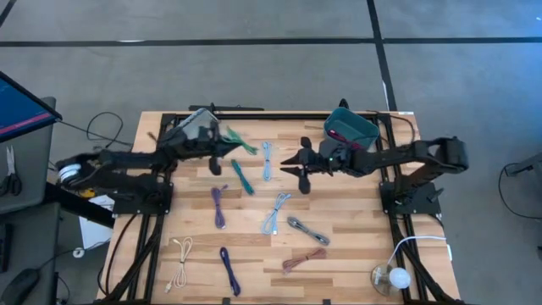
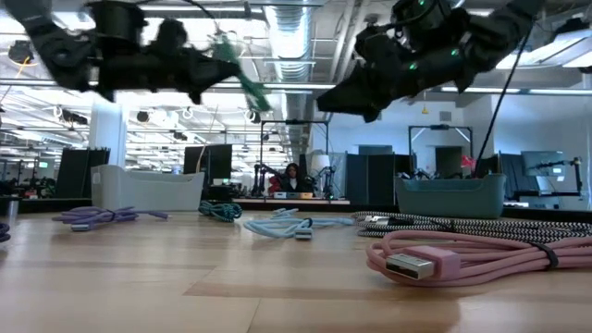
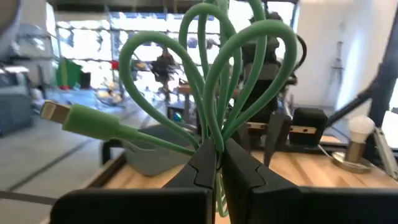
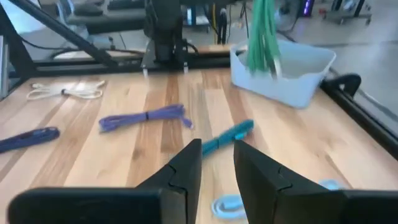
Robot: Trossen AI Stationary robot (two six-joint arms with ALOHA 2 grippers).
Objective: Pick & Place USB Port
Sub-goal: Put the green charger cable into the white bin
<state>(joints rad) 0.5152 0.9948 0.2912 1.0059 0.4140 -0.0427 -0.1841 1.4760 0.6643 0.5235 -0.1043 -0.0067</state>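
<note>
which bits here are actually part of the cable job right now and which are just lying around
In the job:
- green cable, pinched in the left gripper
- grey bin beside it
- right gripper, open, empty, above the table
- teal bin

Lying about:
- pink cable
- purple cable
- white cable
- lamp

Left tool (image 3: 217,163) pinched tight on looped green USB cable (image 3: 211,81), plug (image 3: 55,111) sticking out sideways; teal bin (image 3: 149,155) and wooden surface (image 3: 311,167) behind.
</note>
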